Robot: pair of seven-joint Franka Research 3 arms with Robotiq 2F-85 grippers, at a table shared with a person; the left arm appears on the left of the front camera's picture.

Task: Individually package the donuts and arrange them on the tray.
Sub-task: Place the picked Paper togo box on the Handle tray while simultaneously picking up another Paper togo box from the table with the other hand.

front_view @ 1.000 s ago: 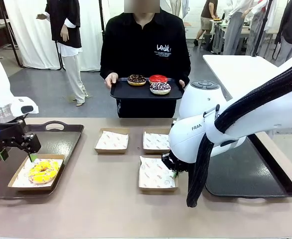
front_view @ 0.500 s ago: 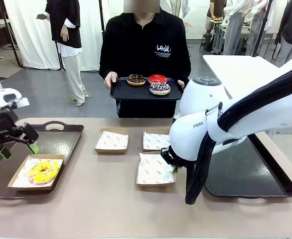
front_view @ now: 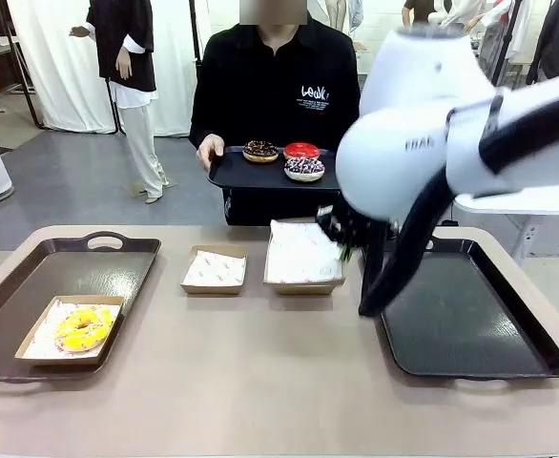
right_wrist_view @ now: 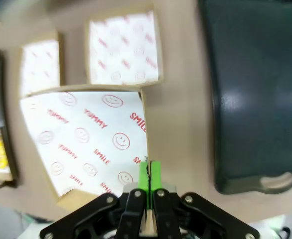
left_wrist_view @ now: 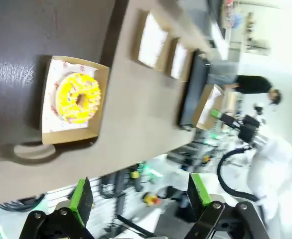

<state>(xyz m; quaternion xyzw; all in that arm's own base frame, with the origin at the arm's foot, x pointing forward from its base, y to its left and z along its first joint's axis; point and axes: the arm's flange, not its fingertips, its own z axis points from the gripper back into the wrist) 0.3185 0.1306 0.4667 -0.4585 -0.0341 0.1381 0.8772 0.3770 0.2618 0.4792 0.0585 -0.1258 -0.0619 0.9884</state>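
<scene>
Three donuts sit on the person's black tray (front_view: 234,177), upper centre of the front view: a chocolate donut (front_view: 260,151), a red donut (front_view: 301,150) and a sprinkled donut (front_view: 305,169). The yellow donut (front_view: 82,326) lies boxed on the left tray (front_view: 117,267), lower left. My right jaws are pinched on one edge of a paper-lined box (front_view: 299,256), held off the table mid-frame. The left jaws stand apart, holding nothing. My worry is that so thin an edge grip may let the box sag or twist loose once a donut's weight lands in it.
</scene>
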